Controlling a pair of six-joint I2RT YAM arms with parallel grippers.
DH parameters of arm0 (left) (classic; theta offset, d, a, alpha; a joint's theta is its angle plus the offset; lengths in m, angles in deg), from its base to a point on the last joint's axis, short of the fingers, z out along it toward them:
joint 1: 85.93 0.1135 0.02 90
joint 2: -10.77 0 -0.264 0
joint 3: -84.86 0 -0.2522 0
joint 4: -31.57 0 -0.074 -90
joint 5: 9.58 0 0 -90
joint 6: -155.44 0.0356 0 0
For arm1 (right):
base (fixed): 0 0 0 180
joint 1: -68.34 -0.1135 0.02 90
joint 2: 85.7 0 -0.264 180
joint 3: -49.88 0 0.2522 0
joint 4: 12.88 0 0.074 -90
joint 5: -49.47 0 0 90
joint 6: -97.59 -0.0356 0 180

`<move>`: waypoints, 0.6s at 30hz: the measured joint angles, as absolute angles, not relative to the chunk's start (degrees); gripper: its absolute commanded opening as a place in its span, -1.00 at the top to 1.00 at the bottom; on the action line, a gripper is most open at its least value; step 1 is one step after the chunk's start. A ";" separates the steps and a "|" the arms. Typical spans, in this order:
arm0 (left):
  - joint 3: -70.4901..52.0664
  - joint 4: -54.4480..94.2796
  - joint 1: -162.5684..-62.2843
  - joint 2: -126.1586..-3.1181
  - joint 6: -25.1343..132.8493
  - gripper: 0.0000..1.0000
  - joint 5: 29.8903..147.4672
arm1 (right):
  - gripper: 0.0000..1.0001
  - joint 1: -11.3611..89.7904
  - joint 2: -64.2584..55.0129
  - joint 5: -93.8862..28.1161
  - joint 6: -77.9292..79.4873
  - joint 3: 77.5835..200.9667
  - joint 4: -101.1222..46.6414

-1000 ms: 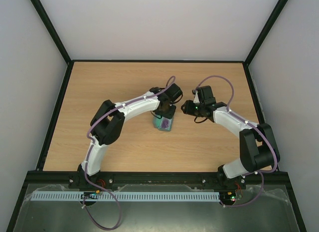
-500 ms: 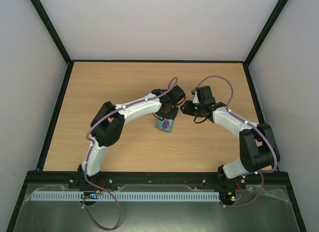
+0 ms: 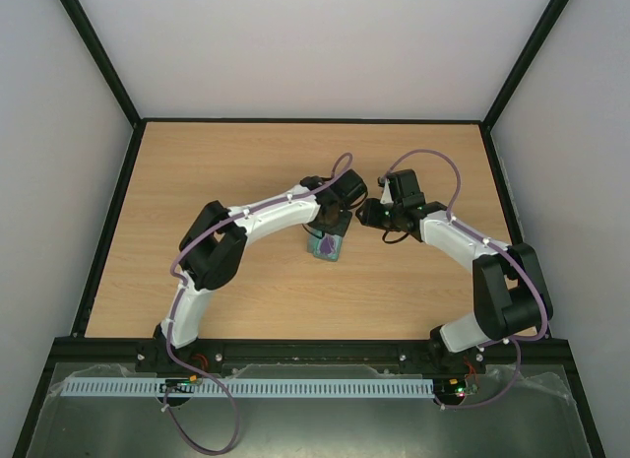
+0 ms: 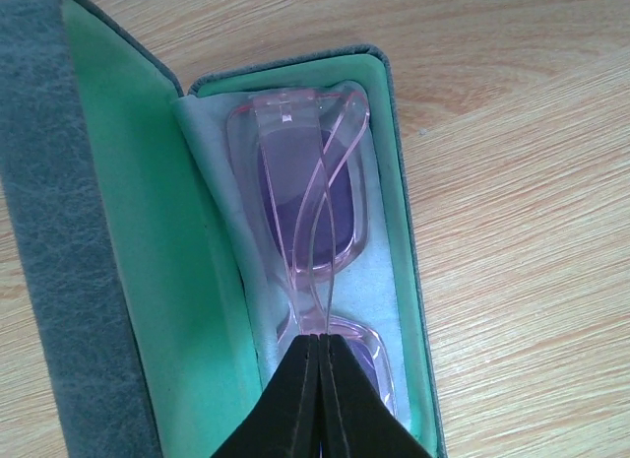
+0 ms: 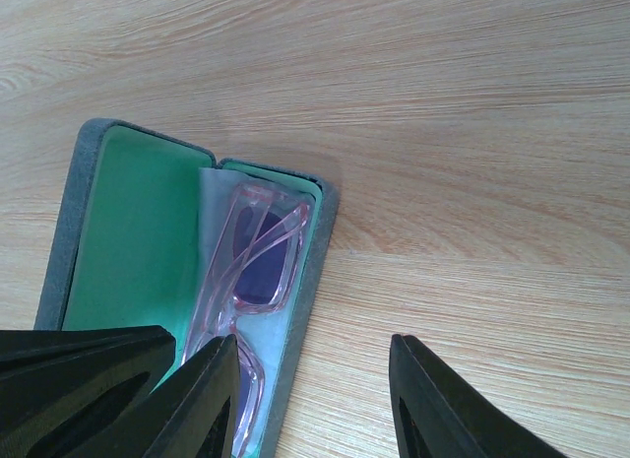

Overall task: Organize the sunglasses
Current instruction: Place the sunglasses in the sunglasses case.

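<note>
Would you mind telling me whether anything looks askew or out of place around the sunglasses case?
Nothing stands out. The sunglasses lie folded and lengthwise inside the open case, resting on the light-blue cloth. I see no damage and nothing spilled on the table.

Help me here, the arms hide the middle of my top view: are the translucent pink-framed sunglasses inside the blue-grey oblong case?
Observer: Yes, the sunglasses lie folded in the case, on a light-blue cloth.
Operator: Is the lid closed?
Observer: No, the green-lined lid is open, swung to one side.
Operator: And the left gripper?
Observer: The left gripper is shut, its tips over the near end of the frame.
</note>
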State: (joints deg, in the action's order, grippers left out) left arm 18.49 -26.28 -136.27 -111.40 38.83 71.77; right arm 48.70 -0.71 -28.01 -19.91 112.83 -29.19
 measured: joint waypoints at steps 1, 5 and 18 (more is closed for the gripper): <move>18.49 -26.28 -136.27 -111.40 38.80 0.95 71.60 | 0.14 48.64 -0.71 -27.99 -19.91 112.83 -29.17; 18.47 -26.07 -136.27 -111.42 38.61 0.95 71.29 | 0.14 48.44 -0.71 -27.99 -19.89 112.83 -28.95; 18.04 -24.86 -136.27 -111.58 38.15 0.95 70.75 | 0.14 48.35 -0.71 -27.93 -19.89 112.83 -28.75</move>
